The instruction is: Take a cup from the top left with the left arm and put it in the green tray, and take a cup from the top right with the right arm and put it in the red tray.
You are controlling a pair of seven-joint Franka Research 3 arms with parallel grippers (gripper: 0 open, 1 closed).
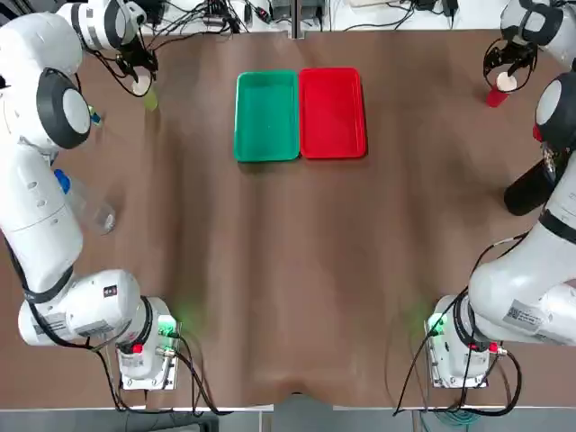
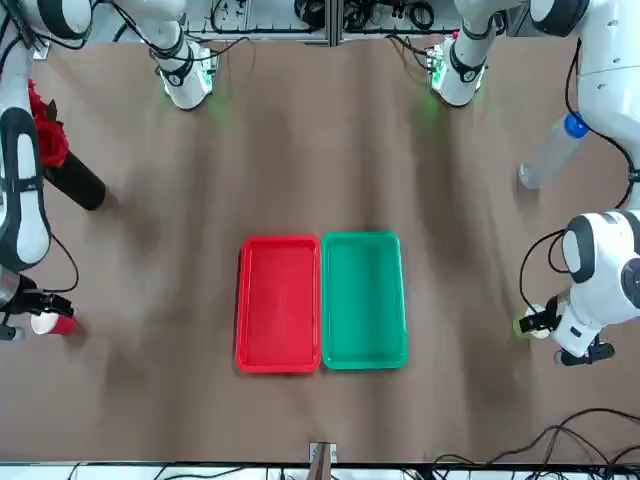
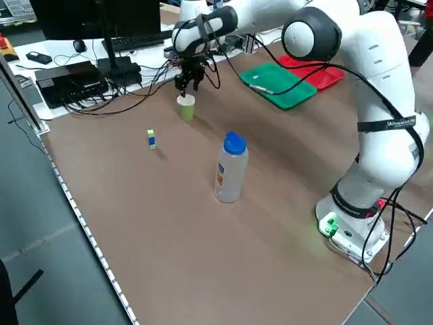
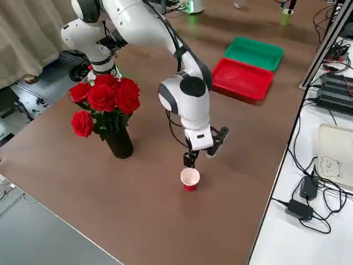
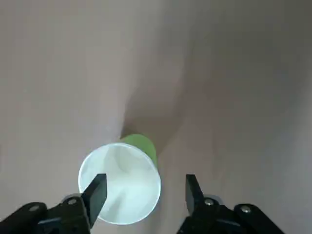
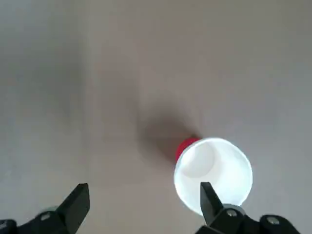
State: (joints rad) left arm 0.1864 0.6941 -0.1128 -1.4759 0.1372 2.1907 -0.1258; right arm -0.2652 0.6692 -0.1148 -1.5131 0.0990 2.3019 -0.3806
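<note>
Nothing is delivered yet: both trays, green (image 1: 266, 115) and red (image 1: 332, 112), sit empty at the bench's 12 o'clock. The left pincer (image 5: 141, 195) gapes over the yellow-green cup (image 5: 121, 182) at 10 o'clock; the right pincer (image 6: 141, 204) hangs open, holding nothing, beside the red cup (image 6: 213, 174) at 2 o'clock.

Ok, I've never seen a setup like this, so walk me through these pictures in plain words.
Two white robot arms share a brown table, filmed from overhead, across, both sides, and each wrist. The left tool hovers open above a yellow-green cup; the right tool hovers open above a red cup. Nothing is held. A green tray and a red tray sit touching, side by side, both empty. Also present: a blue-capped bottle, a small block and a vase of roses.
</note>
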